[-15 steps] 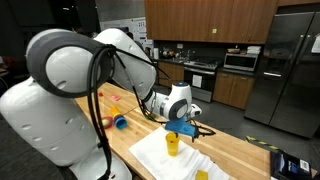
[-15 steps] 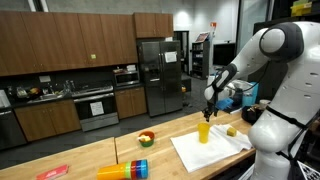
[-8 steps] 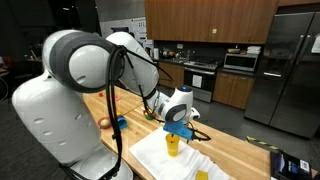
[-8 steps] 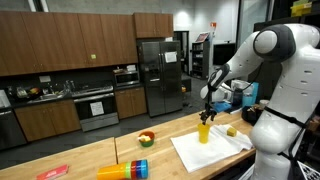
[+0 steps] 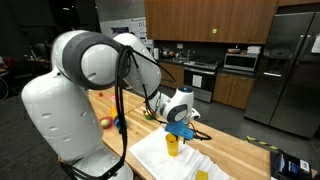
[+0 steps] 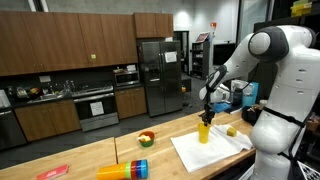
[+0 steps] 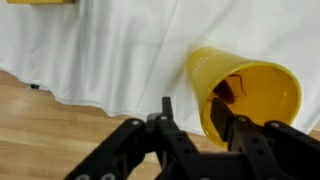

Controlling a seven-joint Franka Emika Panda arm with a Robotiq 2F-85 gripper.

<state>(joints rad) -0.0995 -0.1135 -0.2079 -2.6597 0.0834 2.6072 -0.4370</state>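
While poised at the yellow cup (image 7: pixel 255 85), holds hand (image 7: pixel 197 104) spread, one finger inside the rim, one outside, placed to pinch the wall; not visibly clamped. Stands upright on the white cloth (image 6: pixel 215 152), spread toward the right end of the wooden counter (image 6: pixel 90 155) in an exterior view, likely protecting the wood.

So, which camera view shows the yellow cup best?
The wrist view: the yellow cup is large there, with its mouth and inside visible. In both exterior views the cup is only a small yellow shape under the hand.
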